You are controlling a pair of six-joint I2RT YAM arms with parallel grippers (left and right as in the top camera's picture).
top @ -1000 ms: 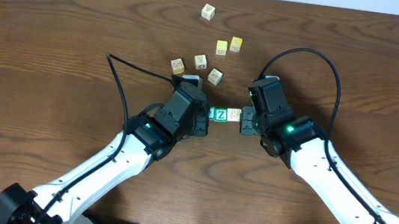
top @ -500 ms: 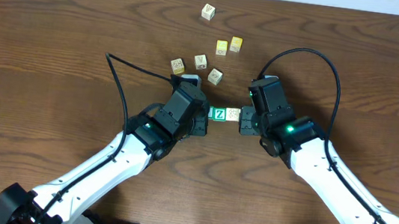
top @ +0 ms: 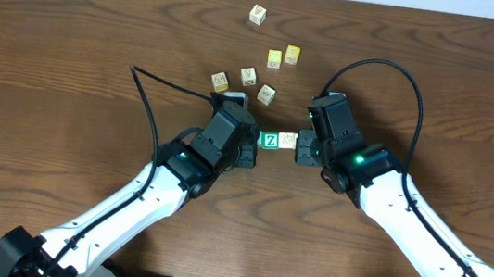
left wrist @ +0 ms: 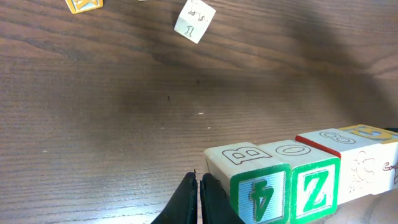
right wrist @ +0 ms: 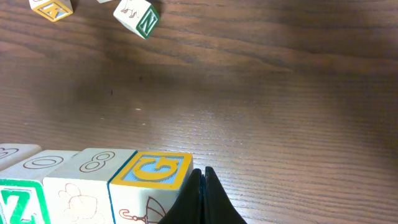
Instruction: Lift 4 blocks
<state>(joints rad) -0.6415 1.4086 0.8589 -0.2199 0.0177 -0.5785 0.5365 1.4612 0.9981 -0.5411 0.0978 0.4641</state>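
While between left tool (left wrist: 199, 185) and right tool (right wrist: 203, 179), both closed: blocks (left wrist: 314, 190), one row.

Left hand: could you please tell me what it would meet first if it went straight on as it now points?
Probably bare table: the left hand points past the block row beside it. A pale cube lies farther along, though depth is unclear.
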